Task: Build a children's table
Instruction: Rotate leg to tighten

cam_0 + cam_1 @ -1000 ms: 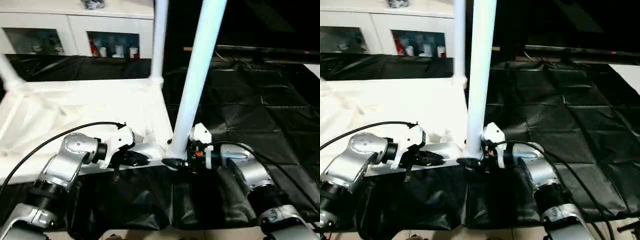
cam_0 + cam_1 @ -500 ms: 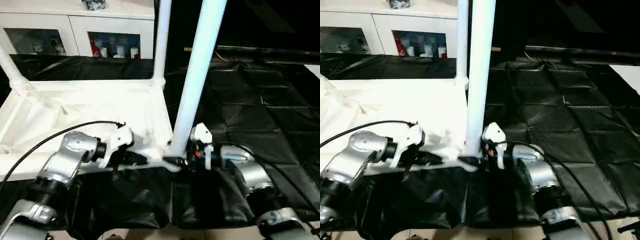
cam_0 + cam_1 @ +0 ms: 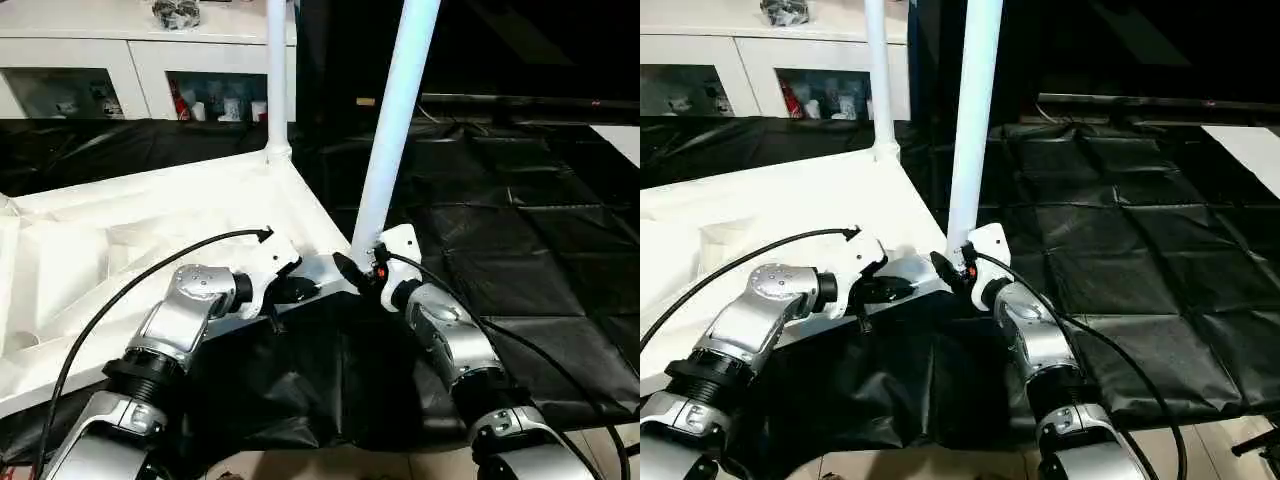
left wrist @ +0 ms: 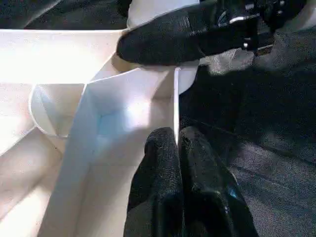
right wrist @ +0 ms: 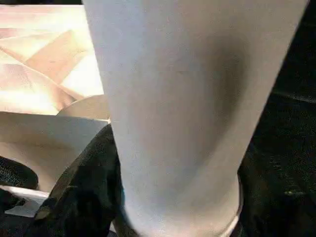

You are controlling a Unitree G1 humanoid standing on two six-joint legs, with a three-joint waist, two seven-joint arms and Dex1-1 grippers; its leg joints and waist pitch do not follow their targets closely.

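From the head views, the tabletop (image 3: 150,230) lies underside up on the black sheet (image 3: 520,230), with a far leg (image 3: 277,70) standing in its corner socket and a near leg (image 3: 395,130) upright at the near corner; other corners are cut off, so progress looks partial. The left wrist view adds the left gripper (image 4: 178,143) pinched shut on the tabletop's thin edge rib. The right wrist view shows the right gripper (image 3: 952,268) clasping the near leg's base.

You have a white tabletop (image 3: 150,230) with white legs (image 3: 395,130) on a black creased sheet (image 3: 520,230). At your eleven o'clock stands a white cabinet (image 3: 130,45); your forearms (image 3: 185,315) are silver, with black fingers (image 4: 163,163).
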